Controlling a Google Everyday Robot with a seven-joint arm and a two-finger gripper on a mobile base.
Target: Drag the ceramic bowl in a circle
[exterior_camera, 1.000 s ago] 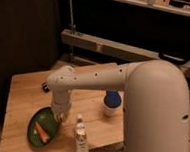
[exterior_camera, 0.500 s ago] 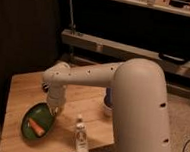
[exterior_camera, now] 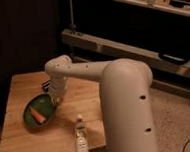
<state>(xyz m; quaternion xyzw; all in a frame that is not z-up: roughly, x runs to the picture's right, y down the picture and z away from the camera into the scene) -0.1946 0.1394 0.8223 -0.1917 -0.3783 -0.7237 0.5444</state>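
Dim room, dark shelving and a grey metal rail point(exterior_camera: 136, 48) running along the back, and one small wooden table point(exterior_camera: 25, 87) in the lower left of the camera view.

So the gripper point(exterior_camera: 55, 101) is down at the right-hand rim of the ceramic bowl point(exterior_camera: 39, 112), pointing pretty much straight down from the white wrist. It sits right on the edge of the dish, touching it as far as I can see. It looks clamped on the rim.

One bowl, dark green, wide and shallow, more like a plate. It's held up over the front-left part of the table, closer to the near edge than the back. One orange carrot piece point(exterior_camera: 38, 116) lies inside it, angled, roughly in the middle of the dish.

Just right of the bowl, near the table's front-right corner, there's one clear bottle point(exterior_camera: 80, 138) with a pale cap, looks like it's standing upright, not touching the bowl.

Then the arm point(exterior_camera: 121, 103) itself, one big white thing with little holes along it, sweeping from the gripper up and across to the right and filling most of the lower right. Floor past the table is a speckled grey carpet point(exterior_camera: 177, 118).
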